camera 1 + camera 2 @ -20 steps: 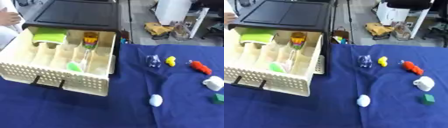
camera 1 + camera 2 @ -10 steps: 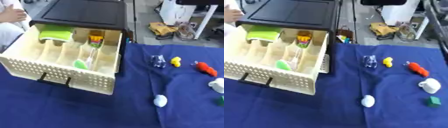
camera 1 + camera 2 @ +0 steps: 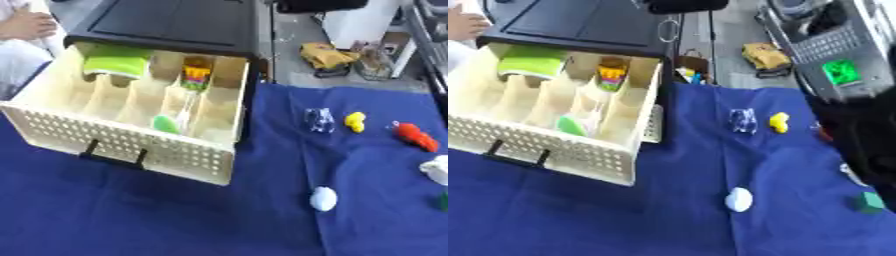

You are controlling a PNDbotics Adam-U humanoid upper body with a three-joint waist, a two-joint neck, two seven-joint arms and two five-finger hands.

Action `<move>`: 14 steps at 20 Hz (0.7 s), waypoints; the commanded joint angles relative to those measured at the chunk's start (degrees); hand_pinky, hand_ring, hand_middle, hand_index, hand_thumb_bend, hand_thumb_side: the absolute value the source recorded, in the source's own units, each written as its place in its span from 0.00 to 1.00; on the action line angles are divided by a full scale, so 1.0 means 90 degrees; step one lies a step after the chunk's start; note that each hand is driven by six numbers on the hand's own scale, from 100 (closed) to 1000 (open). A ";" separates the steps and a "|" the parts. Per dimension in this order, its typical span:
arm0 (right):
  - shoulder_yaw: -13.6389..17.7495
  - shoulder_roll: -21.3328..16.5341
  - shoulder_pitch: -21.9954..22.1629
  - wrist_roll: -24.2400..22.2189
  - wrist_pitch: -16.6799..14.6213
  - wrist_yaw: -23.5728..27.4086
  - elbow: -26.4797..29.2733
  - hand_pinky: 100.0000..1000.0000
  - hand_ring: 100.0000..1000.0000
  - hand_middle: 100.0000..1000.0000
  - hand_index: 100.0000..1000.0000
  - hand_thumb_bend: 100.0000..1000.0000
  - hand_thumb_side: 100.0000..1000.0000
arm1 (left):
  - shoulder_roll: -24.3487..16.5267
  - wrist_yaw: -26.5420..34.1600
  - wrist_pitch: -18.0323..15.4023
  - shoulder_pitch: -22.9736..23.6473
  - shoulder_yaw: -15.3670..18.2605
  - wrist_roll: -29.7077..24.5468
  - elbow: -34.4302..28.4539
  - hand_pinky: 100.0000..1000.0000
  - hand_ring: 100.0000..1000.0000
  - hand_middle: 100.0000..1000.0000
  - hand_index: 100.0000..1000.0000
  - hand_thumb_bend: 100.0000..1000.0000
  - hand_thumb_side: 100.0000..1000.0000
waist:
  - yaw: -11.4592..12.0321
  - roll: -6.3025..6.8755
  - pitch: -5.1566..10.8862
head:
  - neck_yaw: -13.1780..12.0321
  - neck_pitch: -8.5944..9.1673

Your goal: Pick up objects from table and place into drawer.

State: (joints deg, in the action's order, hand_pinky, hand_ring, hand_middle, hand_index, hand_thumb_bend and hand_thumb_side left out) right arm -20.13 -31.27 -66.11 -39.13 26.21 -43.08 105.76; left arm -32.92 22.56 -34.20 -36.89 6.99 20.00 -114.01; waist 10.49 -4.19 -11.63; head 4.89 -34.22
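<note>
Right now the drawer stands pulled out of its black cabinet at the left of the blue cloth, its cream, perforated front with a dark handle facing the camera. Inside, thin dividers split it into narrow compartments: a lime-green thing lies at the back left, a small stack of yellow, red and other colours sits at the back of a compartment further right, and a pale green oval rests near the front. The loose pieces lie well apart from the drawer on the cloth to its right: a clear, bluish lump just beside a yellow piece, an orange-red one further right, a white piece at the right edge, a white egg shape nearer the camera, and a small green block. A dark mass, blurred, fills the right side of the right eye view; whether it is the right hand, and how its fingers are set, I cannot tell. No left hand shows.
</note>
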 commanded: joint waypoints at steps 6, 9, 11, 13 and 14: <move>-0.0090 0.0300 -0.0263 -0.0082 0.0039 0.0179 -0.0740 0.80 0.80 0.40 0.59 0.00 0.54 | -0.0052 0.0064 0.0015 -0.0177 -0.0002 -0.0051 -0.0065 0.28 0.34 0.38 0.63 0.07 0.97 | 0.0120 0.0001 0.0047 | 0.0054 -0.0057; -0.0123 0.0412 -0.0281 -0.0032 0.0023 0.0223 -0.0890 0.80 0.79 0.40 0.59 0.00 0.53 | -0.0035 0.0074 0.0019 -0.0198 -0.0005 -0.0051 -0.0065 0.28 0.34 0.38 0.63 0.07 0.97 | 0.0153 -0.0010 0.0024 | 0.0052 -0.0059; -0.0131 0.0488 -0.0295 0.0007 0.0016 0.0230 -0.0975 0.80 0.79 0.40 0.59 0.00 0.53 | -0.0027 0.0080 0.0020 -0.0213 -0.0007 -0.0054 -0.0065 0.28 0.34 0.38 0.63 0.07 0.97 | 0.0175 -0.0013 0.0018 | 0.0052 -0.0052; -0.0129 0.0590 -0.0306 0.0062 0.0012 0.0215 -0.1047 0.80 0.79 0.40 0.59 0.00 0.52 | -0.0014 0.0089 0.0021 -0.0223 -0.0009 -0.0056 -0.0065 0.28 0.34 0.38 0.63 0.07 0.97 | 0.0199 -0.0009 0.0014 | 0.0071 -0.0028; -0.0129 0.0642 -0.0308 0.0095 0.0009 0.0195 -0.1080 0.80 0.79 0.40 0.59 0.00 0.52 | -0.0009 0.0093 0.0021 -0.0228 -0.0010 -0.0059 -0.0065 0.28 0.34 0.38 0.63 0.07 0.97 | 0.0208 -0.0006 0.0012 | 0.0089 -0.0013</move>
State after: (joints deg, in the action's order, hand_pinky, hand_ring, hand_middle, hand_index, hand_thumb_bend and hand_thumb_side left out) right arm -21.84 -25.39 -67.53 -38.45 25.94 -41.31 96.25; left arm -32.20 23.17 -34.04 -37.86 6.84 19.69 -114.01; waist 12.32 -4.74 -12.38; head 5.46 -34.51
